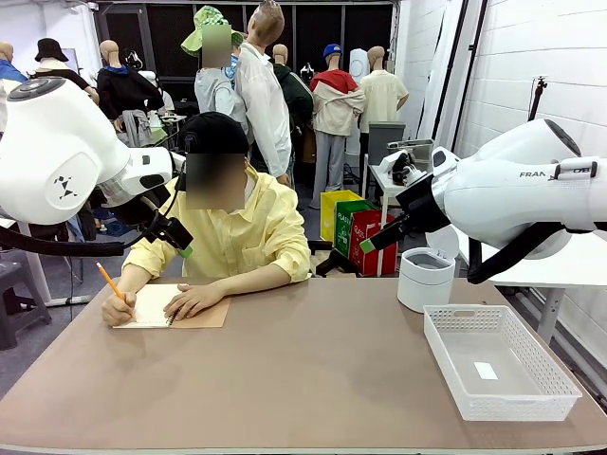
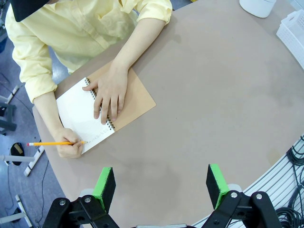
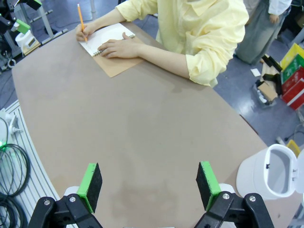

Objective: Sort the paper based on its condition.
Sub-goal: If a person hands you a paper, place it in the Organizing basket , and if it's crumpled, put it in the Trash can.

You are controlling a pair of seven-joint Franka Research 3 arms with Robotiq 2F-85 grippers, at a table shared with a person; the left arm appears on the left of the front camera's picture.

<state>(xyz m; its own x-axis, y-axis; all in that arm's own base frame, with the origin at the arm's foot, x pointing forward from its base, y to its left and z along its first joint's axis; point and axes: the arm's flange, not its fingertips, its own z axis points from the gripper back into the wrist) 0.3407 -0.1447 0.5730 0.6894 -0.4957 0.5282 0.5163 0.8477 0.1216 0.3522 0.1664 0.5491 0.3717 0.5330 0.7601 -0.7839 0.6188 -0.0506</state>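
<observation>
Evidently we are waiting. The left tool (image 2: 160, 184) and the right tool (image 3: 149, 183) both hang high over the surface (image 1: 303, 379), jaws spread wide with nothing between them. The paper (image 2: 78, 111) is the white page in the notebook (image 2: 137, 97), pinned by the flat hand (image 2: 110, 92) while the writing hand (image 2: 70, 148) works a pencil (image 2: 54, 143). The basket (image 1: 517, 406) and the bin (image 1: 424, 280) stand at our right, probably as the sorting destinations.
</observation>
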